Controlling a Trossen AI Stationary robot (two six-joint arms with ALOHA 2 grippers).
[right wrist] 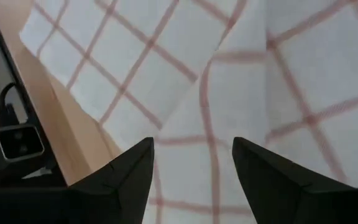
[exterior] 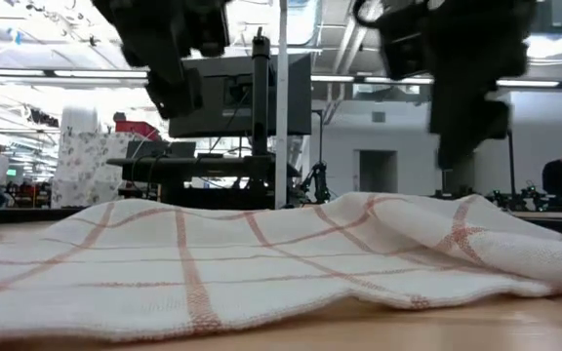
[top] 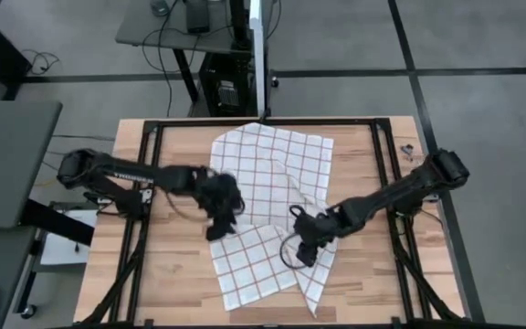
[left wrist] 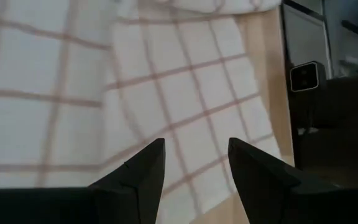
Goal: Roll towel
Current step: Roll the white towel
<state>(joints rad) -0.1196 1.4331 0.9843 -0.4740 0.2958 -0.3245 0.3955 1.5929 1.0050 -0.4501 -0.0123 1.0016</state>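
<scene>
A white towel with a red grid lies spread on the wooden table from the far middle to the near edge. It is rumpled, and a raised fold runs along its right side. My left gripper hangs open above the towel's left edge, and its wrist view shows bare cloth between the fingers. My right gripper hangs open above the near right part of the towel, with nothing between its fingers. In the low view both grippers stand clear above the cloth.
Black frame rails run along the table's left and right sides. A small dark object lies at the far right. Bare wood shows on either side of the towel. A desk with screens and people stand beyond the far edge.
</scene>
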